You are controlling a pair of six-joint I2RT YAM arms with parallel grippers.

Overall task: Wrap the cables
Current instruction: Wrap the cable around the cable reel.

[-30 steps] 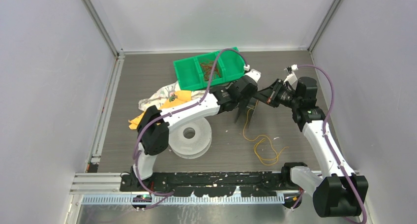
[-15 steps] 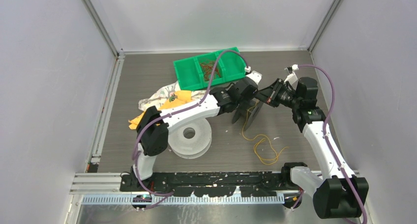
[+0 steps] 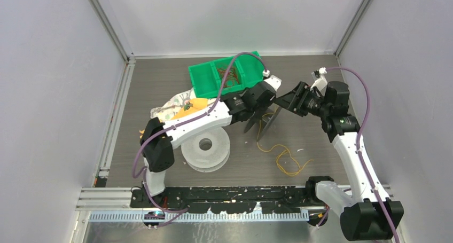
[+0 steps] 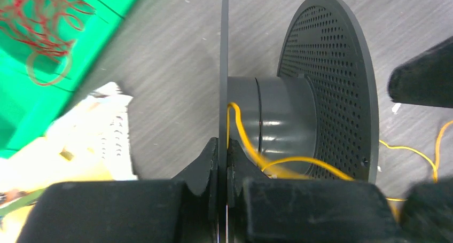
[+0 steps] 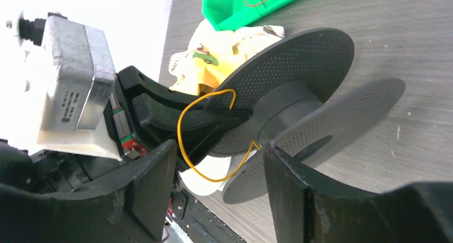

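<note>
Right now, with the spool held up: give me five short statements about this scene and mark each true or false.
1. The left gripper is clamped on one flange of the dark spool. True.
2. The right gripper is shut on the yellow cable. False: its fingers stand apart with nothing pinched between them.
3. The yellow cable lies against the dark spool's hub. True.
4. The green bin is empty. False: reddish cables lie in it.
5. The clear spool stands on edge. False: it lies flat on the table.
</note>
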